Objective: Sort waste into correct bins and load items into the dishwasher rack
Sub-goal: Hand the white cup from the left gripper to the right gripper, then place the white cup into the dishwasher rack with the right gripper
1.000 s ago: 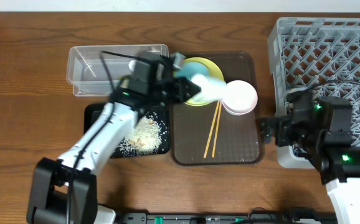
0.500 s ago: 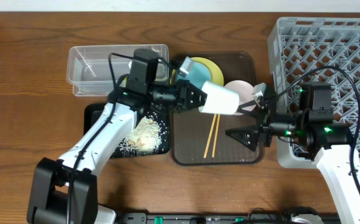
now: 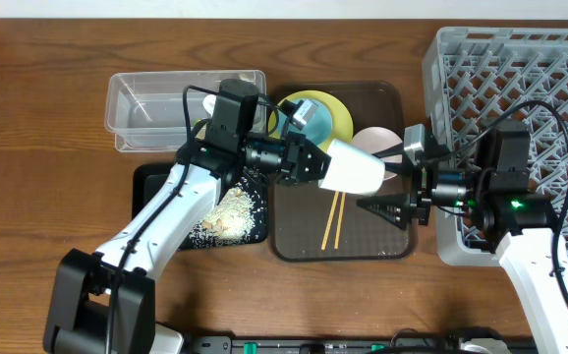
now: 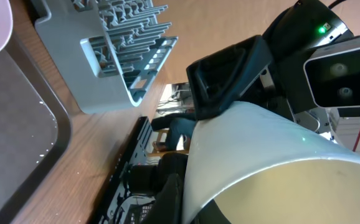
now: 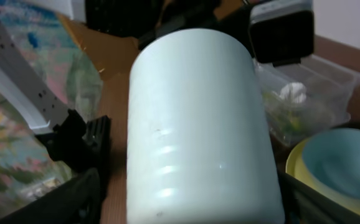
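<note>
Now one white cup (image 3: 355, 169) clamped in left gripper (image 3: 309, 160); right gripper (image 3: 380, 180) spread apart; two chopsticks (image 3: 335, 218) toward front edge.

**Two arms meet head-on over mid-counter**

The left arm (image 3: 166, 221) comes up from the near edge and bends rightward. The left gripper (image 3: 309, 159) has its jaws clamped on a small white cup (image 3: 355, 169). The right arm (image 3: 530, 246) reaches in from the near right corner. The right gripper (image 3: 394, 182) faces left, jaws spread wide, with the cup's end between them.
</note>
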